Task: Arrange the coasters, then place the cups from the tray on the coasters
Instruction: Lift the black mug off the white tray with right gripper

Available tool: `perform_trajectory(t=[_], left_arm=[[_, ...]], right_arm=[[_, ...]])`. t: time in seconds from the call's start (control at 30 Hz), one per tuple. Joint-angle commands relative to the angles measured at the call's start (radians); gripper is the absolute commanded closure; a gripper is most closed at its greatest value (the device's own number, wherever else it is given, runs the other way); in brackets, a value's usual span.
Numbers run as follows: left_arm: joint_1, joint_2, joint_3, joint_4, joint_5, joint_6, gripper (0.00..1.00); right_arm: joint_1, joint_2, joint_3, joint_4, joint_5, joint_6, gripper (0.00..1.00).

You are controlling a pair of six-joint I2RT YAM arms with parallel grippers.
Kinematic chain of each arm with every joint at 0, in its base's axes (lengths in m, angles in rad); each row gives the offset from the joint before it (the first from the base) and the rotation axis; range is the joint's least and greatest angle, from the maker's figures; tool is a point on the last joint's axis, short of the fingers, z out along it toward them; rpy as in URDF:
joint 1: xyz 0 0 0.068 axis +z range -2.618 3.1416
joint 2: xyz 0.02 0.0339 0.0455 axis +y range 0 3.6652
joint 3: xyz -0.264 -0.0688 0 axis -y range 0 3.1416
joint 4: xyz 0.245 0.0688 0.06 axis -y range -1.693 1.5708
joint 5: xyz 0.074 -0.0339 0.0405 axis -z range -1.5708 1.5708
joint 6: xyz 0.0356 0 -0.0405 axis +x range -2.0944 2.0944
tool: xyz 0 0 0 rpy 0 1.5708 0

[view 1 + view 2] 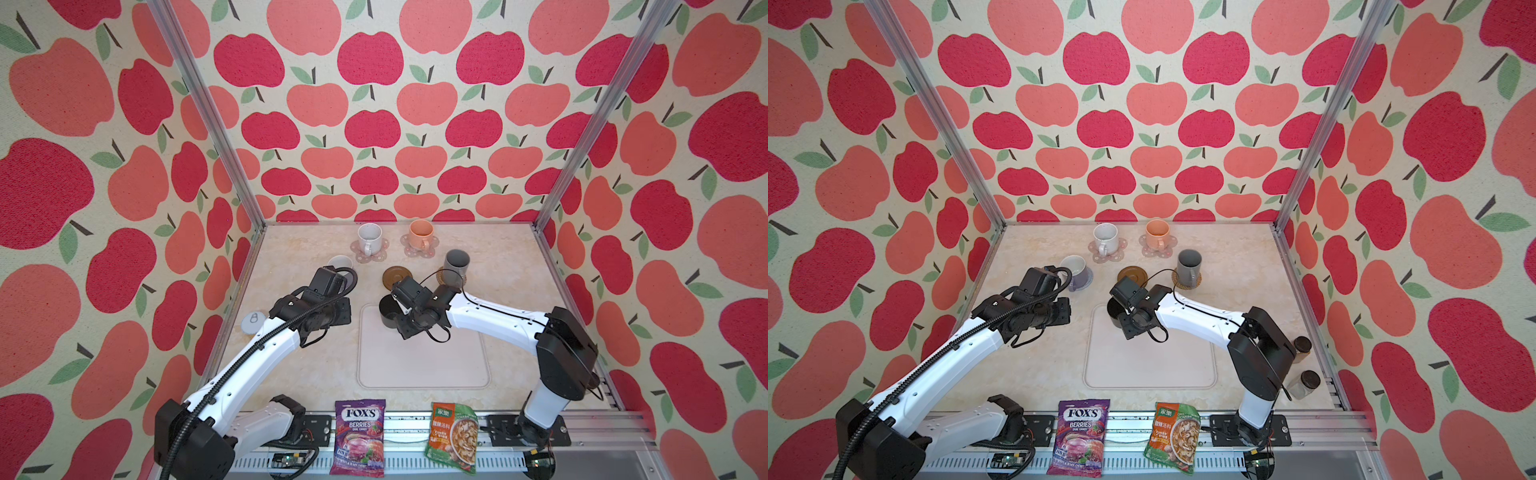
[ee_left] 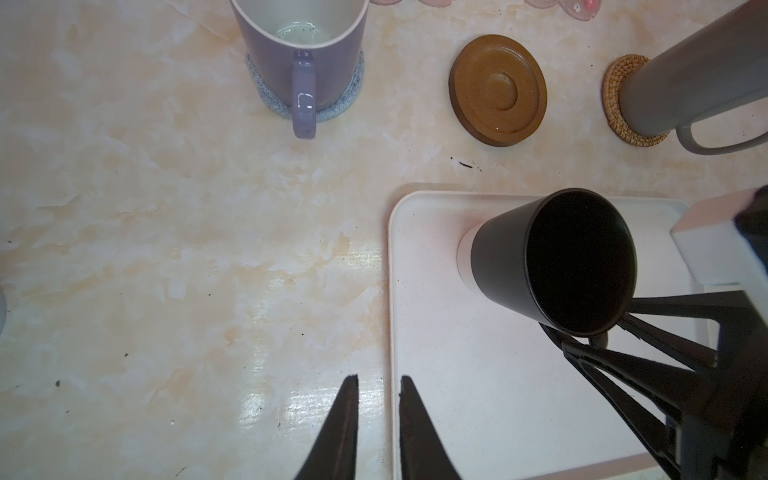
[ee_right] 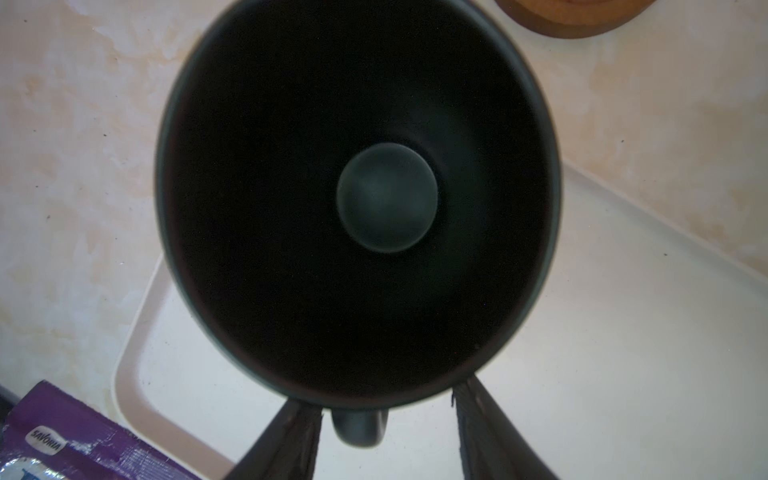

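The left arm [image 1: 270, 349] and right arm [image 1: 490, 318] have white shells dotted with dark screw holes and black joint housings. Ribbed black conduit [image 1: 220, 380] lines the left; thin black cable [image 1: 446, 270] loops off the right.

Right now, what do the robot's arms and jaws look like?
Both arms are white, rounded shells with chunky black joints. The left arm has a ribbed black hose running along it. The right arm has thin black cables looping near its wrist. The jaws are black and taper to narrow tips, with open triangular struts behind them.
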Motion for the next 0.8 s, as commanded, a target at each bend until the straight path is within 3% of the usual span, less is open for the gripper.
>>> perform_trajectory(t=[0.0,0.77], left_arm=[[0.005,-0.008,-0.011,0.007,0.007,-0.011,0.79],[0.016,-0.002,-0.023,0.016,0.007,-0.010,0.78]], right_arm=[[0.008,0.021,0.037,-0.007,-0.022,-0.013,0.48],[0.008,0.079,0.079,-0.015,-0.022,-0.027,0.58]])
